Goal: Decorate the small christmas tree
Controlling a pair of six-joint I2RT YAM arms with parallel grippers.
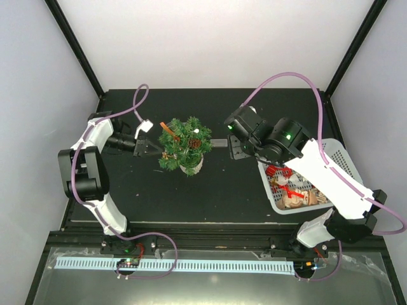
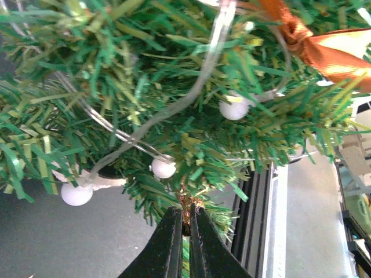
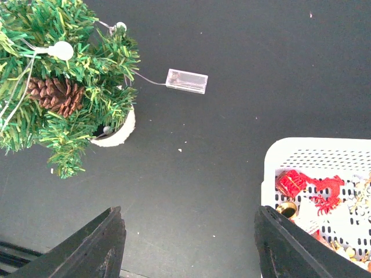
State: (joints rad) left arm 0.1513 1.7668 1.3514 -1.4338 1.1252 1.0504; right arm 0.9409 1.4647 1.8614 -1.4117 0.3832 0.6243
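While the left claw [image 2: 185,217] was pinched shut right at the low branches of the little tree [image 1: 183,145], the right claw [image 3: 191,243] hung over the black table [image 1: 222,190] with its two fingers wide apart and nothing between them. The tree stood in its white pot [image 3: 123,128] in the middle of the table, between the two arms. It wore a string of small white lights [image 2: 234,108], a pine cone [image 3: 55,95] and an orange bow [image 2: 316,43]. A clear battery box [image 3: 186,81] lay near the pot.

The white basket [image 3: 272,152] sat to the right, well apart from the tree, with a red present [image 3: 290,182] and other small toys inside.

I think the left claw was putting a small, glittery gold ornament on a branch. Next, the right claw probably needed to go down into the basket. It would have to close on just one toy, gently, and not grab the ones beside it.
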